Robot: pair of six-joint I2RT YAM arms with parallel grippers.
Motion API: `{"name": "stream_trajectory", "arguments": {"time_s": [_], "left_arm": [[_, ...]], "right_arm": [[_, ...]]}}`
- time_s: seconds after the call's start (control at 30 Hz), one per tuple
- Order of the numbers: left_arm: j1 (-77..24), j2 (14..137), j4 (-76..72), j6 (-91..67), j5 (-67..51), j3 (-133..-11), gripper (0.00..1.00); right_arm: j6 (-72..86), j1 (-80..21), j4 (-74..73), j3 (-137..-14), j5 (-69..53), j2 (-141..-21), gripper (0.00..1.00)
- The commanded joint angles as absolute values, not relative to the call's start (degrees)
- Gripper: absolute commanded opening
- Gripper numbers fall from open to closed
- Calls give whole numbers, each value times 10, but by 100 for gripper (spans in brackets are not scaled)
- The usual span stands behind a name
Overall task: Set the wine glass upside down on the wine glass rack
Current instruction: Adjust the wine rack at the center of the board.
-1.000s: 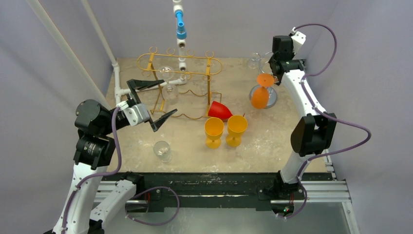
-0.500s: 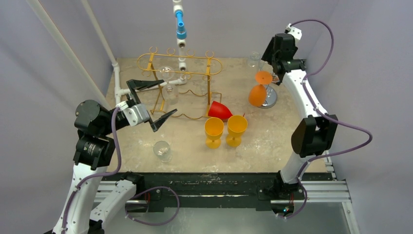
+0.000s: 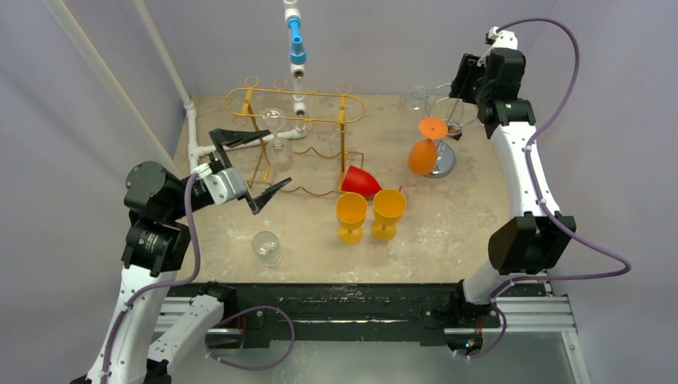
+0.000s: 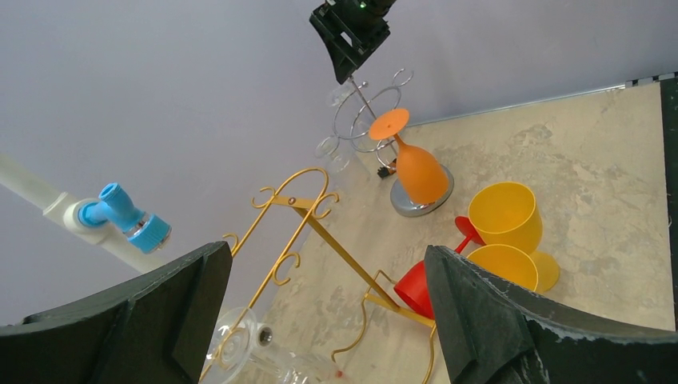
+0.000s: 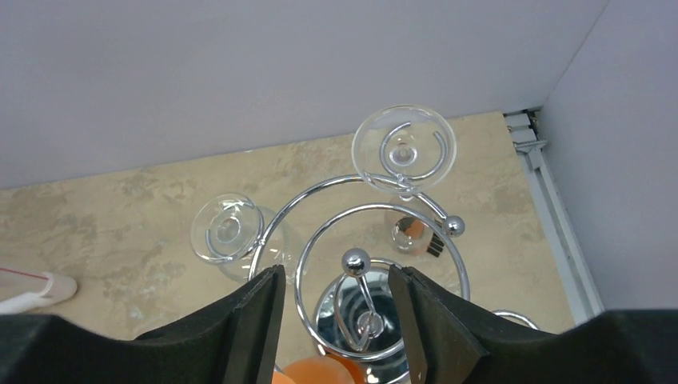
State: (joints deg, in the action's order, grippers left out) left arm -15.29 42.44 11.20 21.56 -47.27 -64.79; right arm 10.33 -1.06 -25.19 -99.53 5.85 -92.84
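Hanging bowl-down and tilted on the chrome wine glass rack [image 3: 444,166] in the upper right of the top view, the orange wine glass [image 3: 424,154] sits below the right gripper [image 5: 336,320], jaws apart and empty; left gripper [image 3: 277,158], centre left, gapes wide

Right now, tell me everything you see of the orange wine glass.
The orange wine glass looks like opaque plastic. It hangs upside down, slightly tilted: round foot on top at the wire loops of the chrome rack, stem below, bowl mouth-down over the rack's round base. Whether its rim touches that base I cannot tell. It is at the far right of the table. The open right claw sits above, not touching.
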Motion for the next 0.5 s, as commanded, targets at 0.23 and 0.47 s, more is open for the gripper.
{"name": "stream_trajectory", "arguments": {"time_s": [0.23, 0.47], "left_arm": [[-154, 436, 100, 197, -473, -669, 100], [-154, 441, 100, 194, -471, -677, 100]], "right_arm": [[54, 25, -244, -990, -77, -966, 54], [58, 26, -227, -982, -69, -989, 50]]}}
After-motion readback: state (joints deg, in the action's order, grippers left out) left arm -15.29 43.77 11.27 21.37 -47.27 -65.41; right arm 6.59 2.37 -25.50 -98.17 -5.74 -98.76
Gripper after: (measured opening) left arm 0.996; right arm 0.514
